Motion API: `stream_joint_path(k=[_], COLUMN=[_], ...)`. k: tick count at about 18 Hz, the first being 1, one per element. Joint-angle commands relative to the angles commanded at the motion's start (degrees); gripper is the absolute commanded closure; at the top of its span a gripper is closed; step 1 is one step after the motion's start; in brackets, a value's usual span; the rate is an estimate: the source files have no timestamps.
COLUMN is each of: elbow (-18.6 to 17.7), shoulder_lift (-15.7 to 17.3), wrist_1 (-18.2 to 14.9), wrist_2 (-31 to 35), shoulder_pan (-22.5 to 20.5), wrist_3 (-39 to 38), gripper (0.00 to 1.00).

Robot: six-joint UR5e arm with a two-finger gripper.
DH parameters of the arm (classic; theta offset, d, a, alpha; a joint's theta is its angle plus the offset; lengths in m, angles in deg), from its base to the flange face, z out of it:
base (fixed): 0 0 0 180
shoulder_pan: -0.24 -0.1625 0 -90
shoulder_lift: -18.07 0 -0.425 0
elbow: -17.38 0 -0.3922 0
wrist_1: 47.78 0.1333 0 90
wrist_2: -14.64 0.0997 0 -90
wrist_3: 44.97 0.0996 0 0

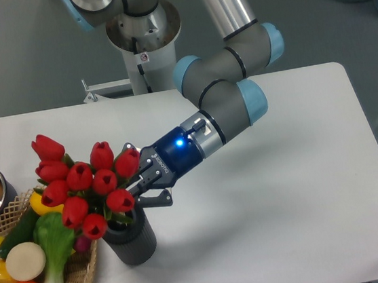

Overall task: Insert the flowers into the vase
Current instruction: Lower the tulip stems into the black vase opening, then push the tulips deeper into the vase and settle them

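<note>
We are watching the gripper clamping the flowers by their stems, which are dipping into the vase (dark, ribbed) standing on the tabletop beside the wicker basket.
</note>
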Motion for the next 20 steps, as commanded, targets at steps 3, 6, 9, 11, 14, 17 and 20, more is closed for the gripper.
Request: stream_joint_path(k=[3, 6, 9, 11, 14, 17, 20], elbow=[-0.8, -1.0, -1.0, -1.0, -1.0, -1.1, -1.6], shoulder_lift=[-0.3, -1.4, -2.0, -2.5, -3.2, -4.2, -5.1], wrist_1=[0.0, 0.0, 0.0, 0.0, 0.0, 0.0, 0.0], wrist_2=[0.1, 0.0, 0.0, 0.0, 0.0, 0.1, 0.1], shoulder_pan=[0.0, 0.0, 0.0, 0.0, 0.0, 0.0, 0.5], wrist_3=[1.9, 3.5, 4.2, 4.6, 5.7, 7.2, 8.6], gripper=[1.00, 1.00, 1.00, 1.00, 1.00, 1.00, 0.99])
